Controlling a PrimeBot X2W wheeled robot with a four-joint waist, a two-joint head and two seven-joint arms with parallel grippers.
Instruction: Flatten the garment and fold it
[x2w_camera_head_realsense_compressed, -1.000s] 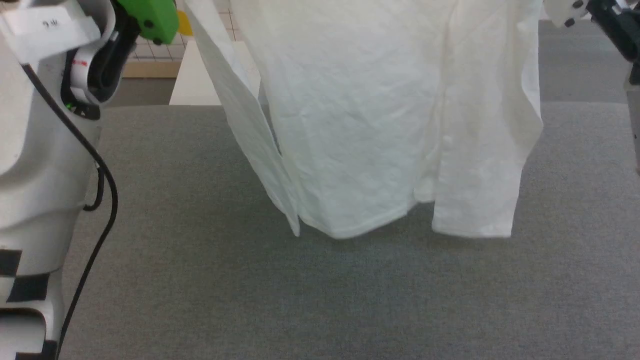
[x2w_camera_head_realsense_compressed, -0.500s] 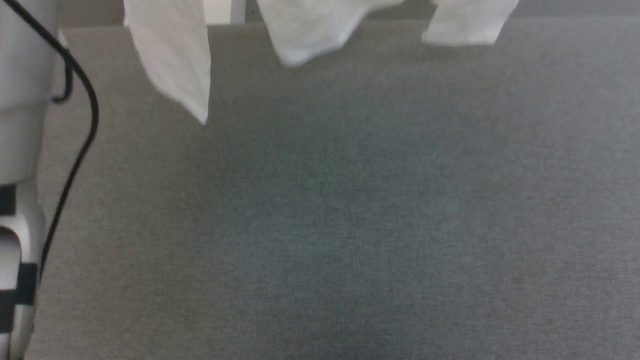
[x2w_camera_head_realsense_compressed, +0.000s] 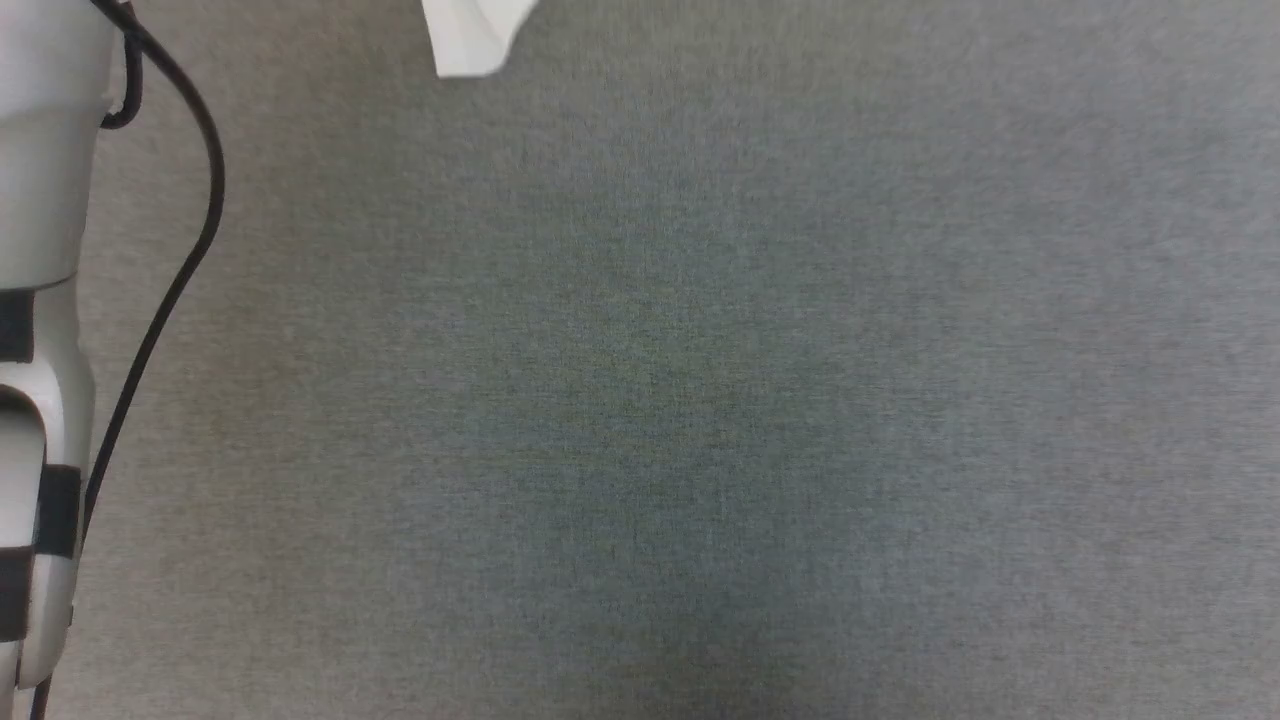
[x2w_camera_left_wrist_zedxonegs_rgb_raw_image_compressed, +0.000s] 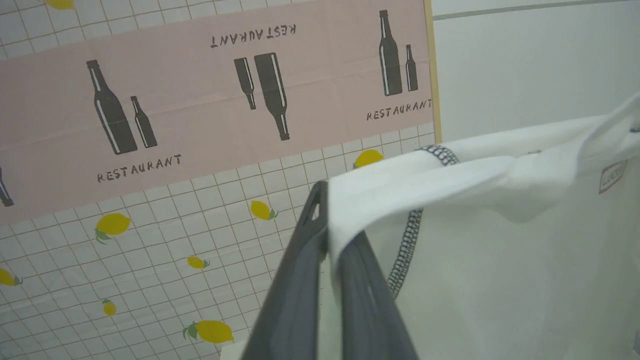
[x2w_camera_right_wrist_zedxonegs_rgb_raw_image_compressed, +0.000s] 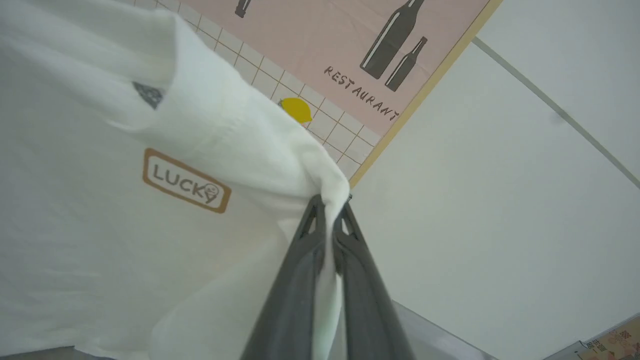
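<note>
hanging long axis down, garment (x2w_camera_left_wrist_zedxonegs_rgb_raw_image_compressed: 500, 280) stretched btwn left claw (x2w_camera_left_wrist_zedxonegs_rgb_raw_image_compressed: 329, 225) & right claw (x2w_camera_right_wrist_zedxonegs_rgb_raw_image_compressed: 330, 206), both clamped on it.

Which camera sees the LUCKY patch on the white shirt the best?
The right wrist view: the LUCKY patch sits big, whole and readable there. The left wrist view has it small and slanted at the right edge. The head view catches a hanging bit of the garment.

You see the thin white fabric shirt (x2w_camera_right_wrist_zedxonegs_rgb_raw_image_compressed: 100, 250), with dark seam stitching (x2w_camera_left_wrist_zedxonegs_rgb_raw_image_compressed: 410, 235) and orange-bordered "LUCKY" patch (x2w_camera_right_wrist_zedxonegs_rgb_raw_image_compressed: 186, 181), hanging stretched in the air.
</note>
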